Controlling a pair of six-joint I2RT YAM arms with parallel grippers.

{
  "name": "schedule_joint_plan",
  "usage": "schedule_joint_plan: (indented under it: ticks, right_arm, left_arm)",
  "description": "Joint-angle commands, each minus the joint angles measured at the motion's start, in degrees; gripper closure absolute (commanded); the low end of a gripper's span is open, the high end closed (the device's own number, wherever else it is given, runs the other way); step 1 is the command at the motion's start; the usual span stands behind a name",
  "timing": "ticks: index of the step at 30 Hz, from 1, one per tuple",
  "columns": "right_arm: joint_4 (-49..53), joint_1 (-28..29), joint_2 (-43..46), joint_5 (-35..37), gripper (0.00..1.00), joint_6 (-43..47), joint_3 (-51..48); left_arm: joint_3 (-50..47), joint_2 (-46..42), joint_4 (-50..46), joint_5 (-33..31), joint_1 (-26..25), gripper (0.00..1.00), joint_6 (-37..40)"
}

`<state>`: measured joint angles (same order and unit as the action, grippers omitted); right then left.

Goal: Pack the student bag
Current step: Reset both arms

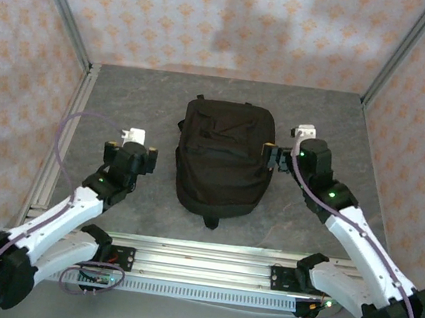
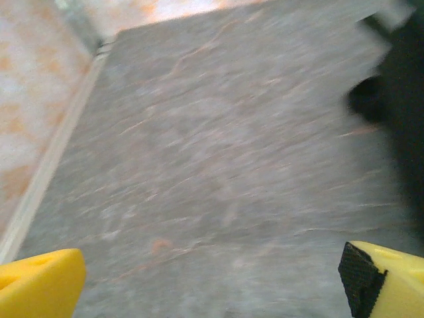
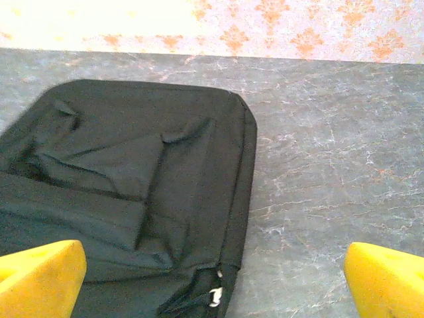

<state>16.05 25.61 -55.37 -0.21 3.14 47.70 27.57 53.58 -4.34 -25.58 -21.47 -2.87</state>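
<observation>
The left end effector (image 2: pixel 212 285) gapes wide over bare counter (image 2: pixel 199 165). The right end effector (image 3: pixel 212 278), equally wide and empty, hangs at the right edge of the student bag (image 1: pixel 224 160), which lies flat mid-counter. Its wrist view catches a pale zip pull (image 3: pixel 214 296).

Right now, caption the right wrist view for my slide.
Open right gripper hovers over an edge of the black student bag lying on the grey table.

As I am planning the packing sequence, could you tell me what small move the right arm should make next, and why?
Probably lower the right gripper onto the small white zip pull at the edge of the student bag. The bag lies flat and looks closed, and the open jaws hover right by that pull.
</observation>
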Motion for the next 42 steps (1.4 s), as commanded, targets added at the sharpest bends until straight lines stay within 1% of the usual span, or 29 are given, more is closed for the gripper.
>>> schedule_joint_plan:
  ticks: [1,2,4,5,7,8,9,10,11,13,15,16,17,18,19,20,22,23,26,27,29,31,32,33,35,37,38,39,42]
  right_arm:
    - [-13.8,0.1,-3.5,4.3,0.01,5.6,-4.6]
    - [-15.3,0.1,-4.5,5.4,0.01,6.9,-5.5]
    - [-16.7,0.1,-6.0,7.7,0.01,9.9,-6.5]
    - [-17.3,-0.1,-6.9,8.1,0.01,11.6,-6.8]
    - [-17.1,-1.3,-8.5,8.4,0.01,13.9,-7.0]
    - [-17.8,-2.6,-9.1,8.7,0.01,13.2,-7.5]
    - [-18.7,-3.9,-9.5,9.4,0.01,11.7,-8.3]
    - [-19.6,-5.7,-10.1,10.3,0.01,9.8,-9.1]
    - [-20.6,-7.5,-10.7,11.4,0.01,7.6,-10.1]
    - [-24.1,-11.0,-11.4,12.5,0.0,4.0,-12.9]
    - [-29.9,-14.8,-12.0,10.7,0.0,2.6,-16.9]
    - [-31.8,-16.8,-12.2,8.8,0.01,2.2,-18.8]
    - [-33.2,-18.4,-13.5,7.8,0.0,1.9,-20.3]
    - [-35.3,-20.6,-14.2,6.3,0.0,0.8,-22.8]
    - [-39.6,-23.3,-14.2,4.6,0.0,-1.2,-25.3]
    - [-37.9,-25.2,-13.1,1.9,0.0,-2.1,-25.1]
    - [-43.7,-28.1,-13.7,-5.0,0.0,-2.0,-26.8]
    - [-48.2,-29.8,-15.0,-9.2,0.0,-2.9,-27.6]
    - [-57.6,-30.9,-20.6,-13.0,0.0,-4.3,-27.6]
    - [-58.9,-30.9,-22.5,-14.6,0.0,-3.0,-27.3]
    - [-68.3,-31.5,-27.9,-14.4,0.01,-3.4,-29.6]
    - [-74.7,-31.2,-30.9,-11.5,0.01,-4.0,-31.8]
    - [-78.2,-31.2,-32.3,-11.4,0.01,-4.3,-32.3]
    - [-77.2,-31.2,-32.4,-11.9,0.01,-4.2,-31.7]
    - [-66.3,-30.4,-31.6,-12.6,0.01,-2.5,-26.7]
    - [-62.6,-27.5,-32.8,-8.6,0.01,-0.4,-23.9]
    - [-60.6,-27.2,-32.3,-7.7,0.01,-0.3,-23.4]
    - [-60.6,-26.9,-32.6,-7.2,0.01,-0.2,-23.2]
    - [-61.6,-26.3,-32.1,-2.1,0.01,-1.5,-24.1]
  left_arm:
    - [-5.6,3.0,18.1,-4.2,6.9,0.0,0.9]
    - [-6.4,5.2,19.8,-1.9,8.9,0.0,0.6]
    - [-7.1,10.6,24.3,-1.4,11.2,0.0,0.3]
    - [-4.8,13.0,22.9,-0.8,12.0,0.0,0.0]
    - [-4.6,18.4,32.5,3.1,13.1,0.0,1.6]
    - [-5.2,21.1,39.5,4.7,13.6,0.0,1.7]
    - [-4.7,23.0,41.9,6.2,13.8,0.0,3.1]
    - [-3.8,26.2,44.0,6.0,14.6,0.0,2.8]
    - [-3.2,29.7,45.4,5.6,15.8,0.0,1.1]
    - [-4.6,32.5,50.0,14.7,17.9,0.0,2.6]
    - [-3.2,32.3,46.8,17.1,18.0,0.0,3.4]
    - [-3.6,32.4,48.5,17.2,18.0,0.0,3.5]
    - [-3.2,32.2,46.8,17.3,18.0,0.0,3.3]
    - [-3.5,32.4,47.9,17.3,18.0,0.0,3.5]
    - [-3.3,32.2,47.1,17.4,18.0,0.0,3.4]
    - [-3.5,32.4,47.8,17.3,18.0,0.0,3.6]
    - [-3.5,32.3,47.8,17.3,18.0,0.0,3.6]
    - [-3.6,32.3,47.7,17.2,17.7,0.0,3.8]
    - [-3.6,32.3,47.8,17.1,17.6,0.0,4.0]
    - [-3.5,32.3,47.7,17.2,17.6,0.0,3.9]
    - [-3.5,32.3,47.6,17.3,17.6,0.0,3.9]
    - [-3.5,32.3,47.8,17.2,17.6,0.0,4.0]
    - [-3.6,32.4,47.9,17.3,17.6,0.0,4.0]
    - [-3.8,32.2,48.2,17.6,17.5,0.0,4.3]
    - [-4.7,32.1,49.6,18.5,16.9,0.0,5.5]
    - [-4.7,32.1,49.6,18.1,16.6,0.0,5.5]
    - [-4.3,32.3,49.1,18.2,16.8,0.0,5.4]
    - [-3.8,32.3,48.2,18.8,17.1,0.0,5.1]
    - [-2.9,32.4,46.7,21.1,18.9,0.0,3.8]
